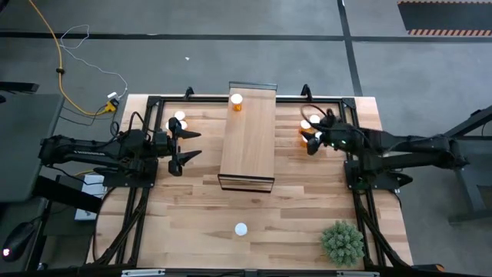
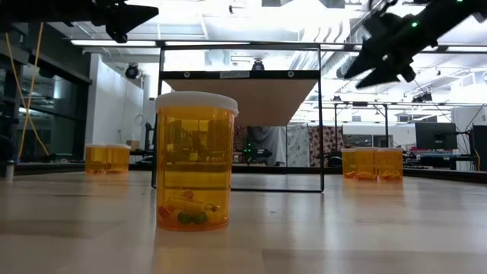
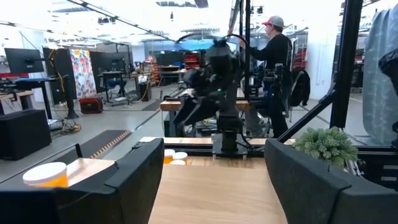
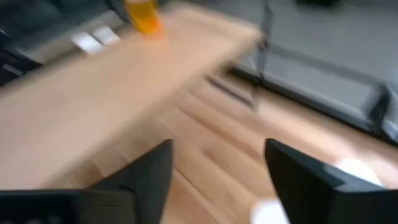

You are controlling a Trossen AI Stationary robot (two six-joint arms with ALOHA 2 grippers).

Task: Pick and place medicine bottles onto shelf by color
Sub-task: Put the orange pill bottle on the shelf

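The shelf (image 1: 248, 138) stands across the middle of the table, with one orange medicine bottle (image 1: 237, 101) upright on its far end. More bottles stand on the table in a left group (image 1: 181, 119) and a right group (image 1: 309, 123). Another bottle (image 2: 195, 160) stands alone near the front edge. My left gripper (image 1: 188, 145) hovers open at the shelf's left side, pointing across it (image 3: 214, 186). My right gripper (image 1: 314, 142) is raised beside the right group, open (image 4: 217, 180), with nothing between its fingers.
A small green plant (image 1: 342, 242) sits at the near right corner. A dark metal frame (image 1: 154, 100) borders the table's far edge and sides. Beyond the table a person (image 3: 273, 56) stands in the room. Bare wood lies between the shelf and the front edge.
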